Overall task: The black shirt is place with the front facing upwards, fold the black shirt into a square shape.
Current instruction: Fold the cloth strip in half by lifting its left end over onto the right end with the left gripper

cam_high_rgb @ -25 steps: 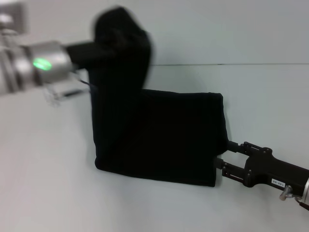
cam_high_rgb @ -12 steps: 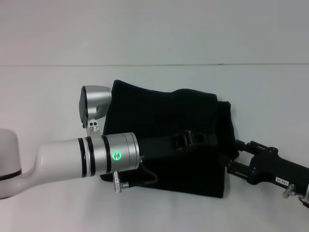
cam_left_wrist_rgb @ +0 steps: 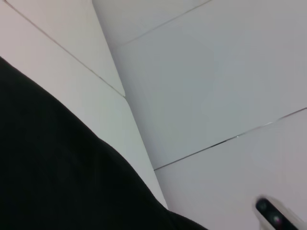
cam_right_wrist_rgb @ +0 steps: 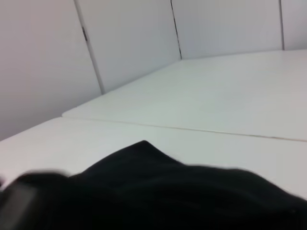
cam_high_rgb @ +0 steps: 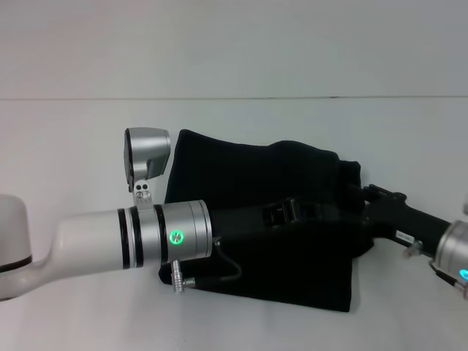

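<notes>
Pale surface (cam_high_rgb: 66,146) under pale panelled wall, thin seam line running across at the far edge.

Black shirt (cam_high_rgb: 241,183) — folded into a rough rectangular bundle, lying flat near the middle of the surface, slightly toward the right. Far edge slanted, near right corner hanging lowest in the head view, right side bunched in soft folds. No lettering or label visible on the exposed cloth.

Left tool (cam_high_rgb: 296,212) — reached across from the left, lying over the middle of the shirt, black against black cloth. Opening of the fingers: cannot tell; contact or grip on the cloth: cannot tell. White and silver forearm behind it, green indicator lit on the wrist ring, grey cable looping beneath.

Right tool (cam_high_rgb: 362,197) — entering from the right, tip at the bunched right edge of the shirt. Finger state hidden by dark cloth: cannot tell.

Left wrist view: black cloth (cam_left_wrist_rgb: 57,172) filling one corner, wall panels beyond. Right wrist view: dark mound of cloth (cam_right_wrist_rgb: 182,191) close to the lens, bare surface (cam_right_wrist_rgb: 216,96) behind it.
</notes>
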You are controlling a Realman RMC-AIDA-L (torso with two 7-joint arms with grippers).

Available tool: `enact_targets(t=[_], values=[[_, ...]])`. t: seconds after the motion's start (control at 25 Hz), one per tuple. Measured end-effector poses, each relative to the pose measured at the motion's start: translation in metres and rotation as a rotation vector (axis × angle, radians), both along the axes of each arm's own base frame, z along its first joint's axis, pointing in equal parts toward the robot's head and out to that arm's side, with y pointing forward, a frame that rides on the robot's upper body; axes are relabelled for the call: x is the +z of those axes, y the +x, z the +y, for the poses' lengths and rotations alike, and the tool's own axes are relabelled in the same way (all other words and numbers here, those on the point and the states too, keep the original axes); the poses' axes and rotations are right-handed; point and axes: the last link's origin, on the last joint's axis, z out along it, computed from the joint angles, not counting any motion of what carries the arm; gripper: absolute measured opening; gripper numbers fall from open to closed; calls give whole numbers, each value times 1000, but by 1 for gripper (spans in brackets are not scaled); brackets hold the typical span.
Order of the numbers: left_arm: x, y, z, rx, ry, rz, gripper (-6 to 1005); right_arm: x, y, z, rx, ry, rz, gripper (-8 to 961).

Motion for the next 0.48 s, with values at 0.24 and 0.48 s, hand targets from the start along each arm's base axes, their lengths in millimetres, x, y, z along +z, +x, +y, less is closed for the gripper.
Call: enact_targets(t=[0.24,0.48], values=[[3,0,-6,-29,-9,-28,71,-6,-17,26,-31,26,-8,733],[8,-2,-16,-76,-33,-47,78,-1,-28,44,-62,84,22,732]])
